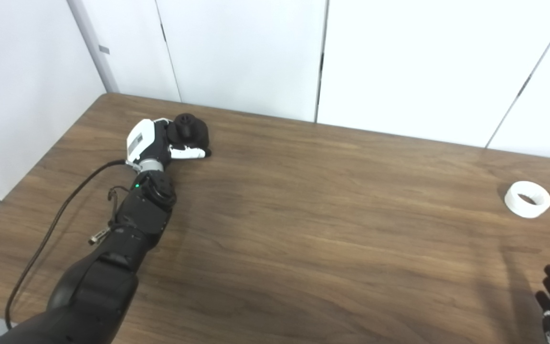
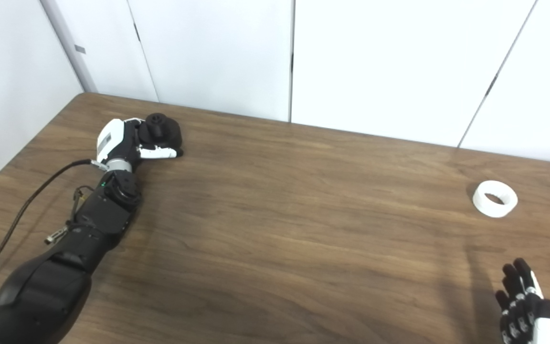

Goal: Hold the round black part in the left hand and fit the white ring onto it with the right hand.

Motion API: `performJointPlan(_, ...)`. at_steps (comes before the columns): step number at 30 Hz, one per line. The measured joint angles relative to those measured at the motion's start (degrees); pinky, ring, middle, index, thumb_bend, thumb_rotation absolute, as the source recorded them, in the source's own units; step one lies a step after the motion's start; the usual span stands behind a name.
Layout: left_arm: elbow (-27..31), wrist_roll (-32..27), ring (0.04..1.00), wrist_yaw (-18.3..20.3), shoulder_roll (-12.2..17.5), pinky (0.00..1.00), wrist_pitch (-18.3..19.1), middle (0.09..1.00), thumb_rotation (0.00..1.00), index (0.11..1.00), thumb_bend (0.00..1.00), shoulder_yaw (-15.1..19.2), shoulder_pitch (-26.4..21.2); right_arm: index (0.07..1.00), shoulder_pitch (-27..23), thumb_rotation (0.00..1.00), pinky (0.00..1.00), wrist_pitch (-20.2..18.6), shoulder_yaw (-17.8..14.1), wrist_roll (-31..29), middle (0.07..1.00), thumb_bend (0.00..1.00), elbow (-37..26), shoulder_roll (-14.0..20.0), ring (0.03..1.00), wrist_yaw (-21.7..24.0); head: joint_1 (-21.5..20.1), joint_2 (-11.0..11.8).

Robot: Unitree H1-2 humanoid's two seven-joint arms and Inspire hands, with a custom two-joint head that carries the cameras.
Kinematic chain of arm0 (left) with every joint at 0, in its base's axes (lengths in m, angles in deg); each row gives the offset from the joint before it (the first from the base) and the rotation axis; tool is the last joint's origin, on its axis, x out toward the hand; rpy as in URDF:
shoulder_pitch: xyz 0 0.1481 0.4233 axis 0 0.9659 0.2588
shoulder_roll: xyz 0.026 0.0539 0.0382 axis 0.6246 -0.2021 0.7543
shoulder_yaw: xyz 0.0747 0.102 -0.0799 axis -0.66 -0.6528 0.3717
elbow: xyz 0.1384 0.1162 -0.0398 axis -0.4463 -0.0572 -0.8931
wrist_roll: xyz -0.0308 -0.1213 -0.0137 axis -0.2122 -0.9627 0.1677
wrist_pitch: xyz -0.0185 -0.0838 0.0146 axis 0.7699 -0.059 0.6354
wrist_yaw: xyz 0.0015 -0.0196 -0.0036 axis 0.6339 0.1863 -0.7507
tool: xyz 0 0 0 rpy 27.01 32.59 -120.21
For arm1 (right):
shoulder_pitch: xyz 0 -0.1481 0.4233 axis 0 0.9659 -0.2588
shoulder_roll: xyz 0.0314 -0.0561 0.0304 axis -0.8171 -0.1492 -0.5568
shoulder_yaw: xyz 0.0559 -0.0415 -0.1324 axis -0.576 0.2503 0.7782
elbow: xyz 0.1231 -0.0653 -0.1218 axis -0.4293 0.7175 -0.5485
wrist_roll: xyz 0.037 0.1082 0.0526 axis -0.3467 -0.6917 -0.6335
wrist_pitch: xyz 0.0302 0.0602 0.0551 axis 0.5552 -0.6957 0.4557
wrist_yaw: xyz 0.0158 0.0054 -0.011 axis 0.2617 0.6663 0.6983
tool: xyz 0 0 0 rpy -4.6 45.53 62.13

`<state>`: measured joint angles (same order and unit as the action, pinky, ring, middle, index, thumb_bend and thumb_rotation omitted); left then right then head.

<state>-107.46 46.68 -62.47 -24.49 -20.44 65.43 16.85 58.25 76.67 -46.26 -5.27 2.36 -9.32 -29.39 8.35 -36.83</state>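
The left hand [image 1: 153, 143] lies on the desk [image 1: 303, 215] near its far left corner, fingers [image 1: 186, 153] curled around the round black part [image 1: 189, 131], grasping it against the desk top. The right hand [image 2: 525, 308] hovers at the near right edge of the desk, fingers apart and holding nothing. The white ring [image 2: 495, 198] lies flat on the desk just beyond the right hand, well apart from the black part.

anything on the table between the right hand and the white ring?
Nothing visible. Only bare table lies between the right hand and the white ring, which sits apart from it farther back. The left hand is already at the black part.
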Motion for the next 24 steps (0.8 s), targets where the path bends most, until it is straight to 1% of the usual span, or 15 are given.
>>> performJointPlan(4, -0.04, 0.08, 0.916, -0.76, 0.11, 1.0, -2.88, 0.777, 0.05, 0.484, 0.52, -0.85, 0.68, 0.957, -0.01, 1.0, 1.0, -0.02, 0.13, 0.11, 0.967, 0.63, 0.0, -0.03, 1.0, -0.07, -0.7, -0.09)
performJointPlan(6, 0.03, 0.11, 0.905, -1.01, 0.21, 1.0, -4.07, 0.77, 0.05, 0.483, 0.52, -1.13, 1.05, 0.955, 0.0, 1.0, 1.0, -0.02, 0.34, 0.32, 0.963, 0.63, 0.0, -0.07, 1.0, -0.09, -0.97, -0.09)
performJointPlan(9, 2.45, 0.25, 0.9, -0.59, 0.56, 1.0, -4.33, 0.775, 0.05, 0.484, 0.52, -1.32, 2.37, 0.95, 0.0, 1.0, 1.0, -0.02, 0.69, 1.28, 0.96, 0.63, -0.01, -0.34, 1.0, -0.3, -1.58, -0.17)
performJointPlan(11, 6.91, 0.32, 0.904, 0.96, 0.69, 1.0, -4.19, 0.783, 0.05, 0.484, 0.52, -1.45, 4.41, 0.95, 0.01, 1.0, 1.0, -0.02, 0.9, 1.8, 0.958, 0.62, -0.06, -0.51, 1.0, -0.55, -1.93, -0.17)
performJointPlan(14, 14.31, 0.24, 0.925, 4.67, 0.7, 1.0, -2.73, 0.806, 0.05, 0.485, 0.52, -1.35, 7.75, 0.954, 0.02, 1.0, 1.0, -0.02, 1.2, 2.36, 0.96, 0.63, -0.35, -0.51, 1.0, -1.12, -2.64, -0.35)
performJointPlan(18, 25.05, 0.19, 0.94, 10.13, 1.34, 1.0, 2.62, 0.82, 0.05, 0.485, 0.52, -0.73, 10.9, 0.951, 0.02, 1.0, 1.0, -0.12, 2.22, 3.37, 0.955, 0.63, -0.84, -0.52, 1.0, -1.51, -3.78, -0.7)
performJointPlan(22, 35.94, 1.14, 0.94, 14.01, 2.63, 1.0, 6.03, 0.811, 0.05, 0.484, 0.52, -0.61, 12.96, 0.947, -0.01, 1.0, 1.0, -0.14, 3.21, 3.97, 0.952, 0.62, -2.02, -0.53, 1.0, -1.75, -4.66, -1.05)
performJointPlan(24, 41.41, 1.49, 0.934, 16.43, 2.91, 1.0, 8.38, 0.807, 0.05, 0.484, 0.52, -0.59, 14.23, 0.943, -0.02, 1.0, 1.0, -0.18, 3.39, 4.07, 0.948, 0.61, -2.27, -0.59, 1.0, -1.94, -5.1, -1.32)
